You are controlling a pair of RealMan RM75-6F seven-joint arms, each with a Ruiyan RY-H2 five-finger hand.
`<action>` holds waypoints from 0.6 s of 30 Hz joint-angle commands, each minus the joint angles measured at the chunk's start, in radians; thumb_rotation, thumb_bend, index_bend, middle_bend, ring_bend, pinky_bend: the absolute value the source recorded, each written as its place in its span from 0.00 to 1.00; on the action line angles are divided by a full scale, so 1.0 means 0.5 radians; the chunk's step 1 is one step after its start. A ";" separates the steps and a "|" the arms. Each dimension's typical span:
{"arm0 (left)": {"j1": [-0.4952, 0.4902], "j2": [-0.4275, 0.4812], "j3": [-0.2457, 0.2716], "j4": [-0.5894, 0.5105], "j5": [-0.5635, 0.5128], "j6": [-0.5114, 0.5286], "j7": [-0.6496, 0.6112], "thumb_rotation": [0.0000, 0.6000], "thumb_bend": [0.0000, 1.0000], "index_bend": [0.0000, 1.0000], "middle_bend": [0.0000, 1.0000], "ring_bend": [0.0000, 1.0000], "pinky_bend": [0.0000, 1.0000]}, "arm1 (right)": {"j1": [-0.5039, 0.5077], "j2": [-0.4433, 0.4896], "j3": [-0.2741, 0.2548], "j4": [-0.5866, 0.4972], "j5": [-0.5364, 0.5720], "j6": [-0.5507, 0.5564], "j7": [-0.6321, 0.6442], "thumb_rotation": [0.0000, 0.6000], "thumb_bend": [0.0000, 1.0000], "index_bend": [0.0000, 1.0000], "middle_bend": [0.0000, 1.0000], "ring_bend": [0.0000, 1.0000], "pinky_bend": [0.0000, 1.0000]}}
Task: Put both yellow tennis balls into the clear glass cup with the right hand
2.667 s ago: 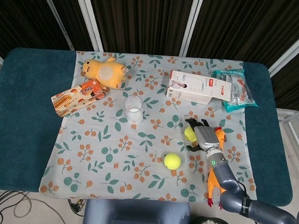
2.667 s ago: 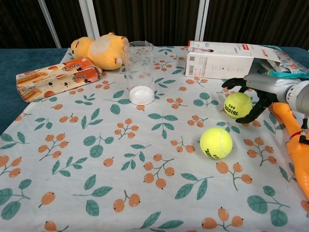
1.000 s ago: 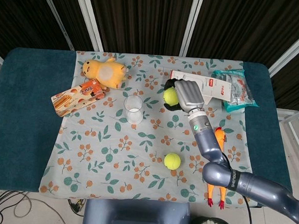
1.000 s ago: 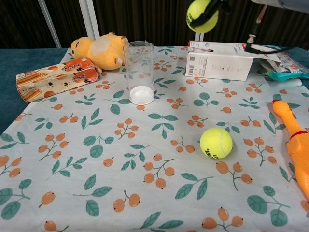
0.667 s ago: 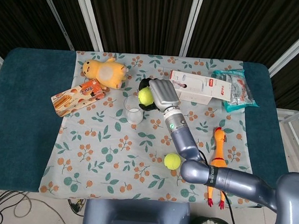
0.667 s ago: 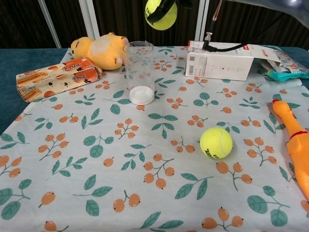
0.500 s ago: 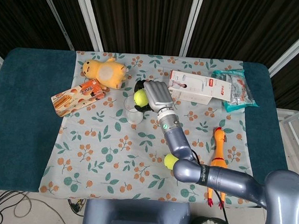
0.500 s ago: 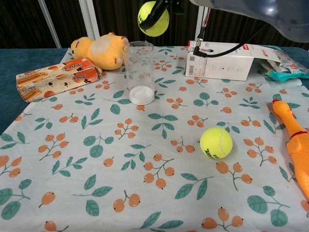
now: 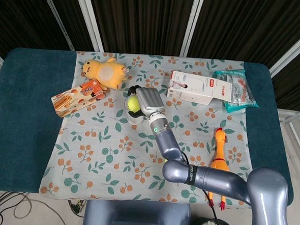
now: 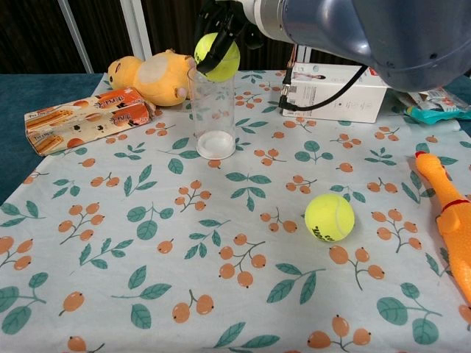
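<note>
Right hand (image 10: 224,22) grips a tennis ball (image 10: 216,56) over the upright glass cup (image 10: 212,110) — mouth upward.

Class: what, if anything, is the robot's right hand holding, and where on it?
The right hand holds one yellow tennis ball, fingers wrapped around its sides, just above the glass cup.

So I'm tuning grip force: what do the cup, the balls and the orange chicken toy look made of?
Cup: clear glass or hard plastic; the cloth's pattern shows through its wall. The ball held in the right robot hand and the ball on the cloth: fuzzy yellow felt, matte. Chicken toy: smooth, slightly glossy, probably rubber or soft vinyl.
</note>
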 commanded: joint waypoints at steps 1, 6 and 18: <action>-0.001 0.000 0.001 -0.001 0.001 -0.001 0.004 1.00 0.03 0.05 0.00 0.00 0.05 | 0.026 0.020 -0.007 -0.019 0.087 -0.033 -0.023 1.00 0.25 0.29 0.21 0.32 0.07; 0.003 0.000 -0.003 -0.005 -0.009 0.004 0.008 1.00 0.06 0.05 0.00 0.00 0.05 | 0.069 0.072 -0.020 -0.065 0.269 -0.043 -0.093 1.00 0.21 0.22 0.13 0.23 0.05; 0.010 0.007 -0.008 -0.010 -0.020 0.012 0.004 1.00 0.06 0.05 0.00 0.00 0.05 | 0.009 0.270 -0.044 -0.295 0.227 0.075 -0.057 1.00 0.19 0.20 0.11 0.20 0.04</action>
